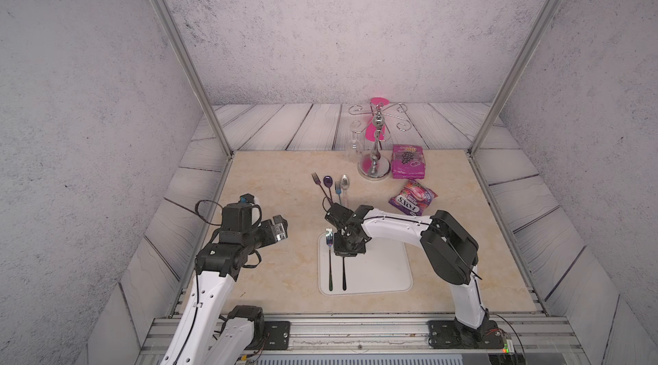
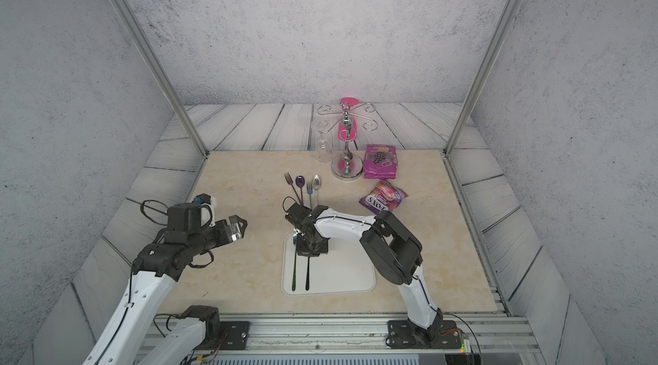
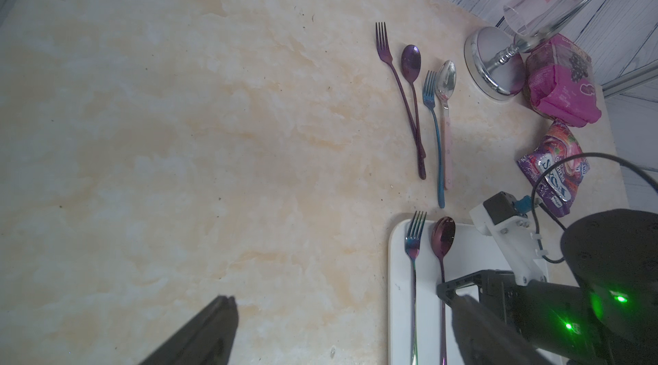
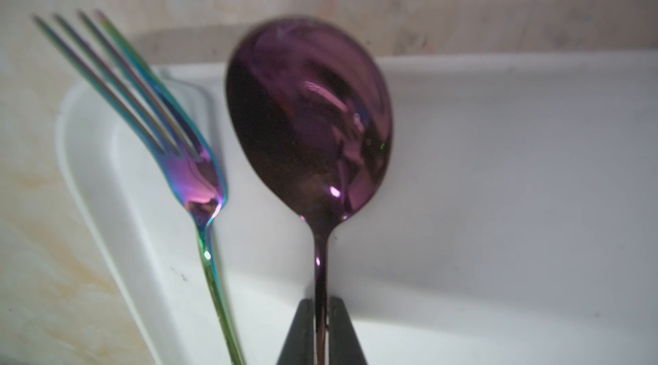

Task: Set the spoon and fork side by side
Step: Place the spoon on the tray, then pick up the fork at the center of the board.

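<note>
Right fingers: my right gripper [image 4: 321,306] brackets the glossy purple metal spoon [image 4: 309,114] by its handle; clamped or freed, I can't tell.
Spoon: on the white rectangular tray [image 4: 498,167], parallel beside the iridescent rainbow fork [image 4: 192,174].
Left gripper [image 3: 343,298]: spread, empty.
Remaining: I reckon letting go, then reaching for the cutlery beyond the tray.

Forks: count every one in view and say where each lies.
3. The rainbow fork lies on the tray beside a spoon. The purple fork and the blue fork lie on the table beyond the tray. None seems hidden.
</note>
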`<state>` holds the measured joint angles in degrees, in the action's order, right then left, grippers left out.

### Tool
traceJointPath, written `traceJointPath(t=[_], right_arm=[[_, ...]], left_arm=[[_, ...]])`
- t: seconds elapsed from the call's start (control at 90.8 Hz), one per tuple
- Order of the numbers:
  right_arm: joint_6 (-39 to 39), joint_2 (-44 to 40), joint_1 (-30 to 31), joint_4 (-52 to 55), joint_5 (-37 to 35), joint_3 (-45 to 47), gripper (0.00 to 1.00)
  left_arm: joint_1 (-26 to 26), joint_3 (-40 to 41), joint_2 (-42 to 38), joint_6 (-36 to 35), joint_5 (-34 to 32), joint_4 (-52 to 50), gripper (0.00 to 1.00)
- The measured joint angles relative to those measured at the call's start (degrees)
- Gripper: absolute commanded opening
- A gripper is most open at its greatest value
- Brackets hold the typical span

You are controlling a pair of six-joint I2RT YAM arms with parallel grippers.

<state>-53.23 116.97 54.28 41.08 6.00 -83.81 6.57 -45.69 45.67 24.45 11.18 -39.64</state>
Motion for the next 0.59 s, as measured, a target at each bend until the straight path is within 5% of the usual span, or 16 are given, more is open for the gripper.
traceJointPath(t=[0.286, 0.594], right_arm=[[6.25, -5.01, 0.2, 1.92, -2.71, 0.04, 0.28], [23.47, -15.45, -4.0, 5.53, -6.8, -3.78, 0.32]], left_arm=[[0.0, 0.0, 0.07, -0.02, -0.02, 0.0, 0.99], [0.0, 0.0, 3.15, 0.72, 0.11, 0.0, 0.99]])
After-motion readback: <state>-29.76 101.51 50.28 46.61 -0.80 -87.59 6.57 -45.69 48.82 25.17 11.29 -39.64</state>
